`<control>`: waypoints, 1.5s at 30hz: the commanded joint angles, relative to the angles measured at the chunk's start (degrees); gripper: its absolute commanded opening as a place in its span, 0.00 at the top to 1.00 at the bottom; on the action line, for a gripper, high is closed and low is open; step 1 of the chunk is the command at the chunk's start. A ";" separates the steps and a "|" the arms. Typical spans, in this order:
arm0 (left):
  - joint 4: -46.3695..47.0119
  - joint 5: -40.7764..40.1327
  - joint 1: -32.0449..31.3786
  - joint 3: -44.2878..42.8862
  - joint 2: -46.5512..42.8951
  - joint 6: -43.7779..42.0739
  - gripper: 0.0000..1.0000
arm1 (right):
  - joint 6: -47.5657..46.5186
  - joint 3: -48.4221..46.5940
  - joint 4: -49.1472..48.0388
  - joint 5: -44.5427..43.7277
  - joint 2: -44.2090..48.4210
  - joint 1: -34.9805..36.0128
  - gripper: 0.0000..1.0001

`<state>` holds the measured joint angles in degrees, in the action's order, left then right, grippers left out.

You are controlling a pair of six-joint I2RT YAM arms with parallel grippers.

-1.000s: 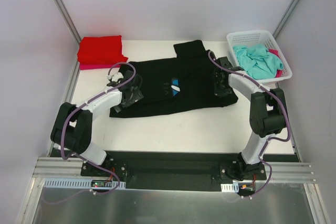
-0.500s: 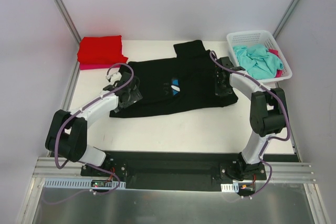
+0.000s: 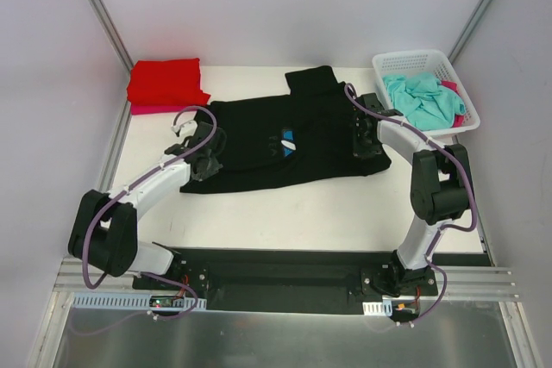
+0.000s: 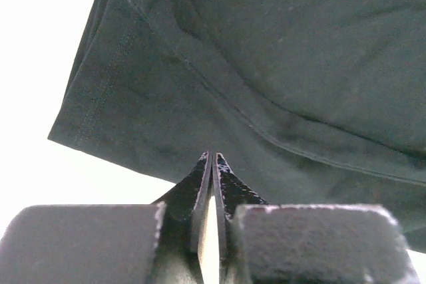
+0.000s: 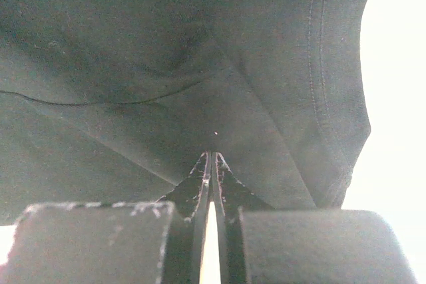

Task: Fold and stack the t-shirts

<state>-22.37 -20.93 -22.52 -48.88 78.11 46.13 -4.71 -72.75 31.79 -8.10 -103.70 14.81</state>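
From above I count two arms and one black t-shirt (image 3: 293,131), which lies spread across the middle of the table (image 3: 302,213) with a small blue-and-white patch (image 3: 287,139) showing near its centre. The left gripper (image 3: 204,161) is over the shirt's left end and the right gripper (image 3: 362,140) on its right end. In the far left corner is one folded red t-shirt (image 3: 166,81) with a strip of pink cloth (image 3: 155,109) peeking out at its near edge. In the far right corner stands one white mesh basket (image 3: 414,59), holding one crumpled teal t-shirt (image 3: 423,99) and a bit of pink t-shirt (image 3: 454,90) tucked against its right wall. Through the left wrist camera, the black t-shirt (image 4: 266,64) fills most of the view, its stitched hem running down the left with bare table (image 4: 33,64) beside it. The two fingers of the left gripper (image 4: 212,157) are pressed together with their tips above the cloth just inside its near edge, and no cloth is caught between them. Through the right wrist camera, the black t-shirt (image 5: 133,51) again covers nearly everything, with the table (image 5: 399,98) bright along the right. The right gripper (image 5: 212,156) has its two fingers squeezed together, and the cloth lies smooth at the tips, so it is not pinching the shirt.
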 commanded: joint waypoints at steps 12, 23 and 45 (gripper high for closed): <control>4.27 8.97 8.72 2.47 9.35 0.63 1.00 | 0.40 -3.71 1.87 -0.60 -2.29 -1.01 0.99; 4.18 8.18 10.31 9.06 3.20 0.10 1.00 | 1.90 -4.86 5.47 -2.35 -6.25 -2.50 0.99; 2.33 11.17 14.53 11.01 -7.61 -5.08 1.00 | 1.72 -4.50 6.88 -9.48 -1.60 -2.42 0.99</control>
<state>-18.44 -11.97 -7.81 -34.68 72.40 44.23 -3.60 -75.31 36.05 -17.28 -109.67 12.56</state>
